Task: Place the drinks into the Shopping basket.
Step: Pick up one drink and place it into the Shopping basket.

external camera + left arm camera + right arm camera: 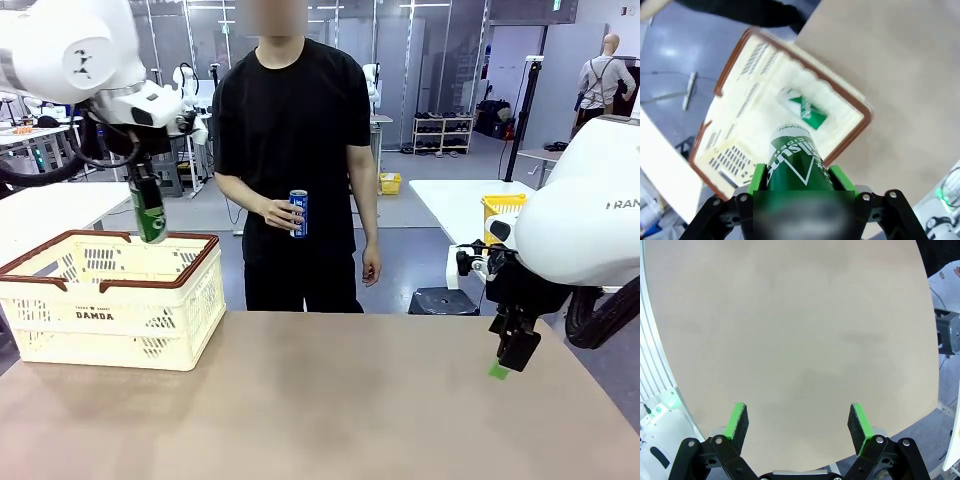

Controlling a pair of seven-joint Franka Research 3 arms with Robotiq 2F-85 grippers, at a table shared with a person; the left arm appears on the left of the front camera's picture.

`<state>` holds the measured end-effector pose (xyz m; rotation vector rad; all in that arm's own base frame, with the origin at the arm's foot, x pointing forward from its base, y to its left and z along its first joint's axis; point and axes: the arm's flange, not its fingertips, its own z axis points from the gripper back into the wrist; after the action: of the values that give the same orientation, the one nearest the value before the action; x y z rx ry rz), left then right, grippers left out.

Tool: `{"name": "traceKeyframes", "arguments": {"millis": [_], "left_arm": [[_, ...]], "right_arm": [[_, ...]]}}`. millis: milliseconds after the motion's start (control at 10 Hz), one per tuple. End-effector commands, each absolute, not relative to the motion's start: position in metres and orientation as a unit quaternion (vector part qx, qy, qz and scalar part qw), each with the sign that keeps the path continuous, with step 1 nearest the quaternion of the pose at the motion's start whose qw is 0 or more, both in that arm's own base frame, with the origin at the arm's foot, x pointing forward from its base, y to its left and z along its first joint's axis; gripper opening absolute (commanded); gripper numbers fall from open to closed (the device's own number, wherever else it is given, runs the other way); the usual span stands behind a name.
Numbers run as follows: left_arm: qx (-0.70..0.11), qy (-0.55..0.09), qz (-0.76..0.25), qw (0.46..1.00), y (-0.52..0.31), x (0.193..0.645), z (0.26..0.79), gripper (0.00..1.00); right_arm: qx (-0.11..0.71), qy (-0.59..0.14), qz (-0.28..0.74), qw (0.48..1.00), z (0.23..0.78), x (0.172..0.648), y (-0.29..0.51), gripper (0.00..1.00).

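Observation:
My left gripper (147, 205) is shut on a green drink can (150, 212), which hangs upright just above the cream Shopping basket (110, 300) at the table's left. In the left wrist view the held green can (795, 162) sits between the green pads (757, 177), and a second green can (805, 109) lies on the floor of the Shopping basket (850, 102) below. Across the table a person holds a blue and white can (298, 213) in one hand. Over the table's right edge my right gripper (512, 352) stands open; between its pads (737, 422) there is nothing.
The brown tabletop (350, 410) stretches bare between the basket and my right arm. A yellow mesh basket (503, 205) stands on a white table behind the right arm. The person stands close to the far edge.

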<state>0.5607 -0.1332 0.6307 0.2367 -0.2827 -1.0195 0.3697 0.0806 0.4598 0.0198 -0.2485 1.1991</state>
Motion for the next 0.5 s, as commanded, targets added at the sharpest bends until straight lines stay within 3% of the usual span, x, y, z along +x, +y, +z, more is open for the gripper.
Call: {"name": "traceKeyframes", "arguments": {"millis": [0, 400], "left_arm": [[0.110, -0.160, -0.441, 0.876, -0.100, 0.577, 0.637, 0.61], [0.091, -0.140, -0.338, 0.926, -0.025, 0.616, 0.607, 0.61]], "right_arm": [[0.006, -0.114, 0.562, 0.819, 0.461, 0.370, 0.081, 1.00], [0.006, -0.114, 0.562, 0.819, 0.461, 0.370, 0.081, 1.00]]}}
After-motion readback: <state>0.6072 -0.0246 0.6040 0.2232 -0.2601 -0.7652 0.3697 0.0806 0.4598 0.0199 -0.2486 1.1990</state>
